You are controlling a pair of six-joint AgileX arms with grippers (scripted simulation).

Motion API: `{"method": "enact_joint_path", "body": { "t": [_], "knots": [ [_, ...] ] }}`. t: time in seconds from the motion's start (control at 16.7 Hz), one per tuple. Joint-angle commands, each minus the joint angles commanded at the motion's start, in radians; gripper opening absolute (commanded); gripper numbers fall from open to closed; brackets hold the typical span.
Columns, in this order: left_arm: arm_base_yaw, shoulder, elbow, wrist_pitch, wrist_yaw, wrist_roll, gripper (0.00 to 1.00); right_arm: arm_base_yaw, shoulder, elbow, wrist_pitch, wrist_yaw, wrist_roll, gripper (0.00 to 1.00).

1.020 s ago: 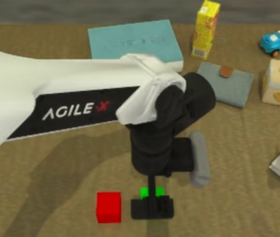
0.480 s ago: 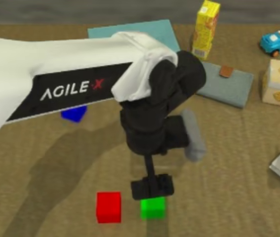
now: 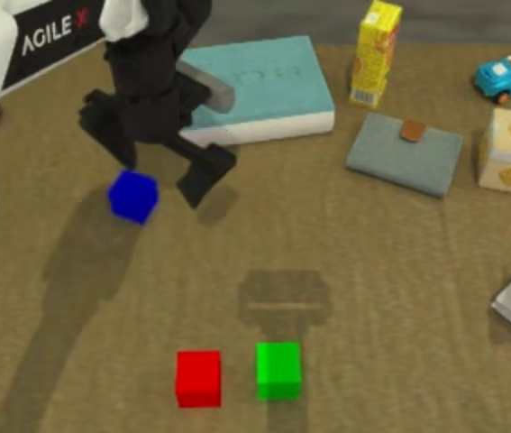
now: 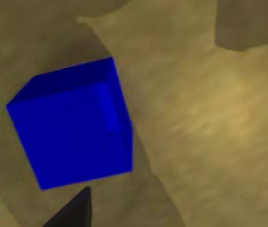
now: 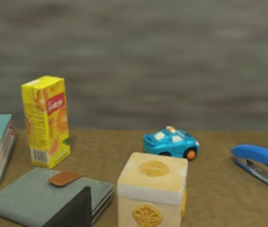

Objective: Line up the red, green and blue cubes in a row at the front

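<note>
Left arm enters at the upper left of the top view; left gripper [image 3: 151, 153] hangs over the blue cube [image 3: 133, 196], fingers spread wide with nothing between them; one finger [image 3: 205, 174] lies just right of the cube, the other at its upper left; the left wrist view shows the blue cube close below, resting on the table [image 3: 399, 298]. Red cube [image 3: 198, 378] sits at the lower edge, left of centre; green cube [image 3: 278, 370] stands just beside it on the right, a narrow gap between them; both are well apart from the blue cube. Right gripper is not seen from above; in its wrist view one dark fingertip [image 5: 70, 208] shows, so its opening cannot be told.
</note>
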Motion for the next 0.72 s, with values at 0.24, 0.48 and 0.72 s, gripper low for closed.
{"method": "enact_joint_path", "body": {
  "t": [0.24, 0.48, 0.72],
  "knots": [
    [0.128, 0.084, 0.128, -0.038, 0.002, -0.117, 1.00, 0.000, 0.000, 0.000, 0.000, 0.000, 0.000, 1.00],
    [0.131, 0.084, 0.131, -0.037, 0.001, -0.121, 1.00, 0.000, 0.000, 0.000, 0.000, 0.000, 0.000, 1.00],
    [0.134, 0.106, 0.075, 0.035, 0.003, -0.123, 1.00, 0.000, 0.000, 0.000, 0.000, 0.000, 0.000, 1.00]
  ]
}}
